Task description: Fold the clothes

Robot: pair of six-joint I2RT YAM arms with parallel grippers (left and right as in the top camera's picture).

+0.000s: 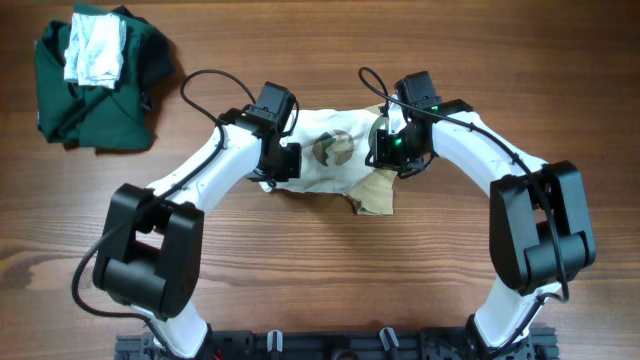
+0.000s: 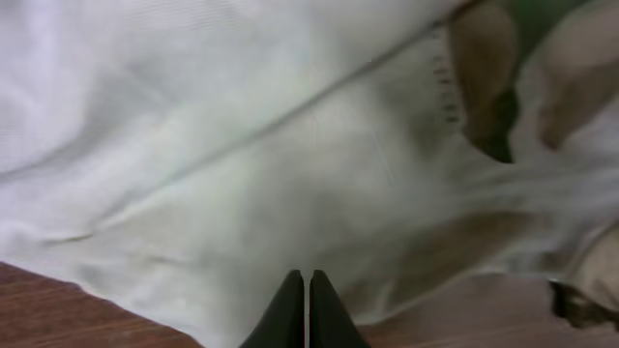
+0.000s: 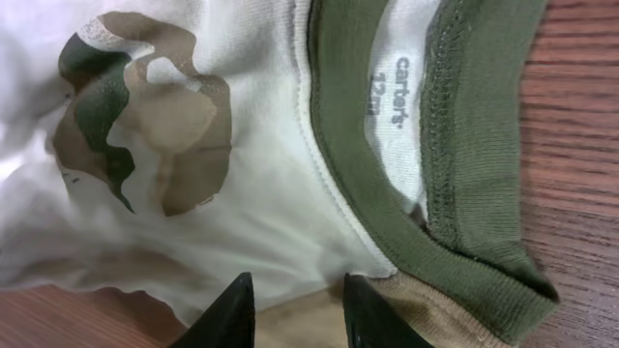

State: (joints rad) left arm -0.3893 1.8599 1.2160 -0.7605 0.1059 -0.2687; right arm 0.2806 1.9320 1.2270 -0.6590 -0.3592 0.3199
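1. The cream top lies flat in the middle of the bench. Its long axis runs left to right, with the collar toward the right.
2. The left gripper is at the top's left edge, jaws closed tip to tip; I cannot tell if cloth is pinched.
3. The right gripper straddles the tan edge by the collar, jaws partly apart; I cannot tell if they grip.
4. Each arm is nearest its own end.
5. No container shows.

Brown wooden table (perhaps laminate), evenly lit
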